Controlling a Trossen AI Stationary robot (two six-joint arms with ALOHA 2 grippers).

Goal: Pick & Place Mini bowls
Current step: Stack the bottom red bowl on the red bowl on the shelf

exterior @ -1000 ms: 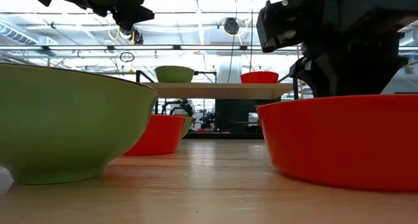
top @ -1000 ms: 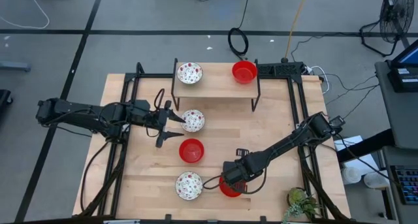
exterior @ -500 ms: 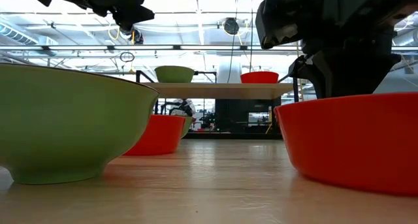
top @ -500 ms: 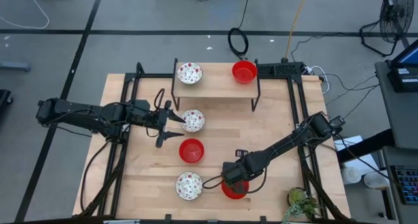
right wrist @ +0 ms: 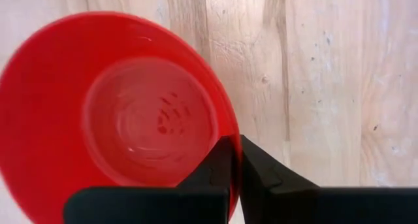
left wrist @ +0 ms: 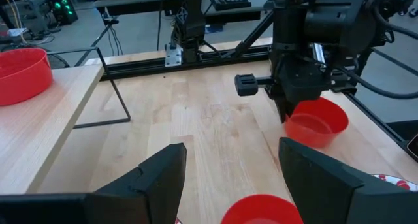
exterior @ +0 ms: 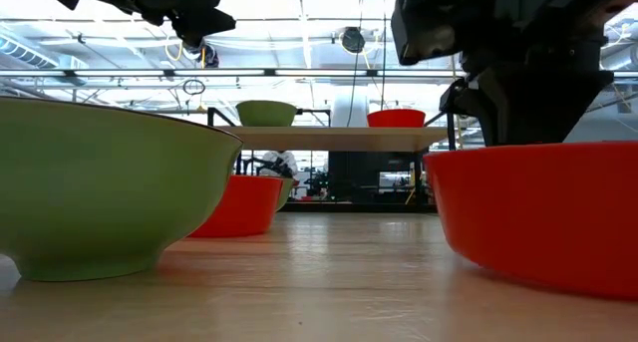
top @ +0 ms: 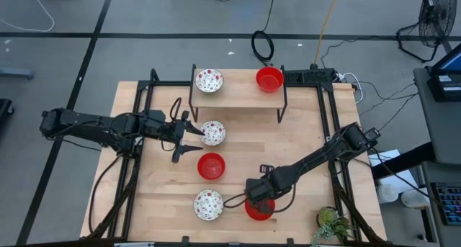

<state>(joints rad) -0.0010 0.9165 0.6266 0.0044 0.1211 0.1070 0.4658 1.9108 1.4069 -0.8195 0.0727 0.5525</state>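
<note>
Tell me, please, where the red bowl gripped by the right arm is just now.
In the high view, the red bowl sits at the table's near edge, right of centre, beside the speckled bowl, with the right end effector shut on its rim.

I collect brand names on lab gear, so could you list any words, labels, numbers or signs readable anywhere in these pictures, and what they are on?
None can be read.
Glossy red mini bowl gripped by the right hand: no print.
White red-speckled mini bowl: pattern only, no letters.
Dark robot arms: no legible label.
Screens beside the table: too small to read.
</note>
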